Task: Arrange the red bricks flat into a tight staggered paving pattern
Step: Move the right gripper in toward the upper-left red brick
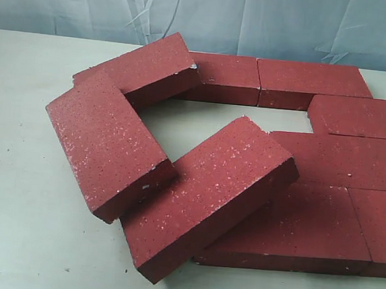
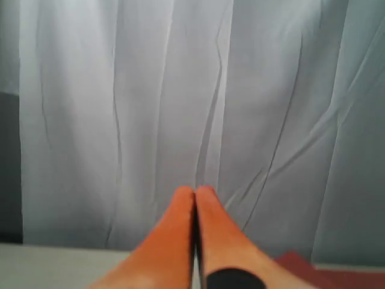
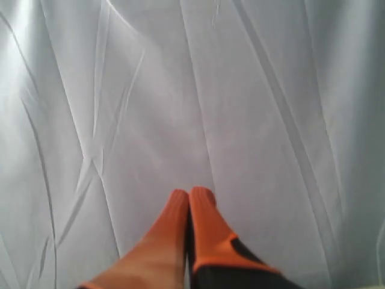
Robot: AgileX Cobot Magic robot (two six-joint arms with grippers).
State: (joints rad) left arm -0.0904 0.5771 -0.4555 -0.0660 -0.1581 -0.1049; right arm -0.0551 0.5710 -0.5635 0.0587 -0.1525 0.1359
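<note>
Three red bricks (image 1: 209, 193) lie tilted against flat ones that reach the table's (image 1: 16, 237) right edge. The left gripper (image 2: 195, 192) and right gripper (image 3: 189, 194) are both pressed together, empty.

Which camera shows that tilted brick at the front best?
The exterior view: the tilted front brick shows nearly whole there, one end propped on the flat bricks. The left wrist view catches only a red sliver of some brick, I cannot tell which; the right wrist view shows none, just curtain.

A pale table (image 1: 9, 236) stands before a creased grey-blue curtain (image 1: 271, 23).
</note>
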